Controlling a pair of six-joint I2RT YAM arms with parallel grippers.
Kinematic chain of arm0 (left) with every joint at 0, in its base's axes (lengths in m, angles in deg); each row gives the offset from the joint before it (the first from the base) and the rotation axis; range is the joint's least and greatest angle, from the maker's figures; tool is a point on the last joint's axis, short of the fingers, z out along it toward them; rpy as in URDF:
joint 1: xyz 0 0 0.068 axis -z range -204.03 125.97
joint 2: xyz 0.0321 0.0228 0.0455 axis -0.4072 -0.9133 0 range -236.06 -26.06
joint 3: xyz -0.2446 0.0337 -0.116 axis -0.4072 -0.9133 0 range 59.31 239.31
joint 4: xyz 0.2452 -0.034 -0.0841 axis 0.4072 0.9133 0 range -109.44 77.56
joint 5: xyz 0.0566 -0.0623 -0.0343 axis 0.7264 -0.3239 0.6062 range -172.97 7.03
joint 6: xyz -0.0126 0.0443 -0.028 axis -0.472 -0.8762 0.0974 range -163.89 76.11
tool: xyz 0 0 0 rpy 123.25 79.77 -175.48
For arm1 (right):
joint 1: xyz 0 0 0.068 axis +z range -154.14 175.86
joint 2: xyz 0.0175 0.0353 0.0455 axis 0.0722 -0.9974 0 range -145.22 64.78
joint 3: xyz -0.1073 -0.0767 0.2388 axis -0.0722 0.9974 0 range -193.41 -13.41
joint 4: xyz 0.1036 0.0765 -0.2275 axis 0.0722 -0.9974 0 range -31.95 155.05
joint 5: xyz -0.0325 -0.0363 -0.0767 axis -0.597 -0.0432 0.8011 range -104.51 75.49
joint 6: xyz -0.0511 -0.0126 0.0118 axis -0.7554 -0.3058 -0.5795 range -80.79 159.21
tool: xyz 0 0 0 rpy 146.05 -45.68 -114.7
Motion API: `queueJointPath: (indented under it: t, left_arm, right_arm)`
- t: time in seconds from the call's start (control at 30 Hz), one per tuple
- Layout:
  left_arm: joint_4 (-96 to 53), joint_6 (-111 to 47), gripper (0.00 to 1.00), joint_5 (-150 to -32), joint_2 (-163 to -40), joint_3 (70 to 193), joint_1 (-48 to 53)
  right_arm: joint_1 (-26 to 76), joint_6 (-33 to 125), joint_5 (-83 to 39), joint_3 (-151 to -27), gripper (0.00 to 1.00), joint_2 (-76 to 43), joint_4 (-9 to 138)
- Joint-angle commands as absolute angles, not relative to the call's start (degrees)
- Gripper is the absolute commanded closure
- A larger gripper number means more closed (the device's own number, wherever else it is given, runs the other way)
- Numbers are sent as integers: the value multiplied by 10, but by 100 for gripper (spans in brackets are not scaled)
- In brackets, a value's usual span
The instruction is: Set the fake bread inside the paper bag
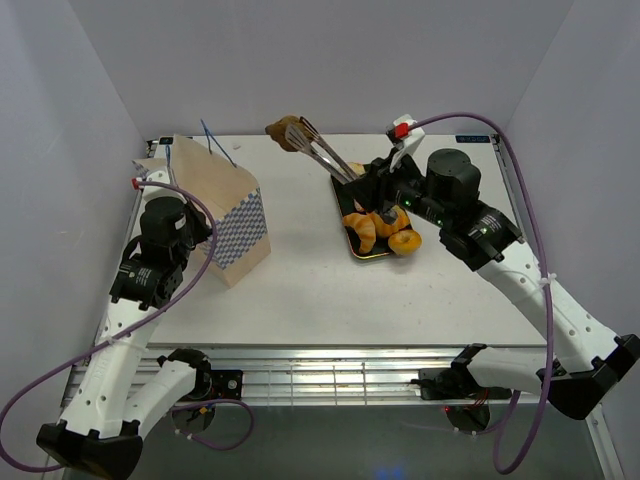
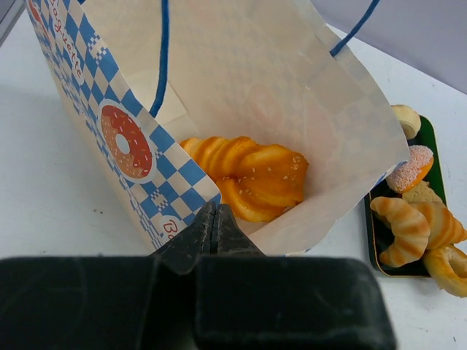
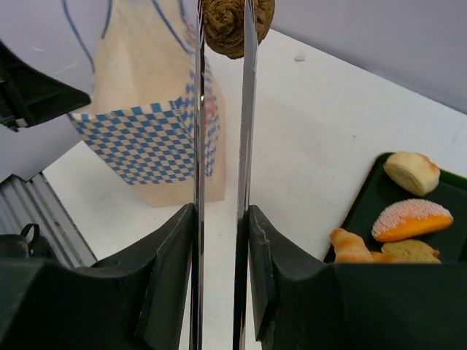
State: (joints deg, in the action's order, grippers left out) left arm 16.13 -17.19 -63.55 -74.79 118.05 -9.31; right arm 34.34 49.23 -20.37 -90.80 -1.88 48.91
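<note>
The paper bag (image 1: 225, 215) stands at the table's left, tilted open towards the tray. My left gripper (image 2: 214, 219) is shut on the paper bag's (image 2: 241, 65) near rim. A ridged golden loaf (image 2: 252, 175) lies inside it. My right gripper (image 3: 219, 211) is shut on metal tongs (image 3: 198, 146), which pinch a brown swirled bun (image 3: 233, 25) at their tips. In the top view the tongs (image 1: 322, 152) hold that bun (image 1: 283, 131) in the air, right of the bag's top. More bread pieces (image 1: 380, 230) lie on the dark tray (image 1: 343, 200).
On the tray (image 2: 373, 233) lie croissants (image 2: 405, 230), a sugared orange bun (image 2: 410, 168) and a pale roll (image 3: 412, 171). White walls close in the table on three sides. The left arm (image 1: 160, 250) stands just beside the bag.
</note>
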Motion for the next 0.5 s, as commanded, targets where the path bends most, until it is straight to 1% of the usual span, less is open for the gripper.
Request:
queueJointPath:
  t: [0.0,0.3,0.47]
  left_arm:
    - [170,-181,100,-660,-754,1194,-95]
    - [194,-171,100,-676,-744,1213,-95]
    - [211,-163,100,-689,-729,1228,-94]
  right_arm:
    - [368,460,-236,-936,92,-26,553]
    - [451,431,-260,-959,92,-73,563]
    - [476,419,-264,-967,92,-104,563]
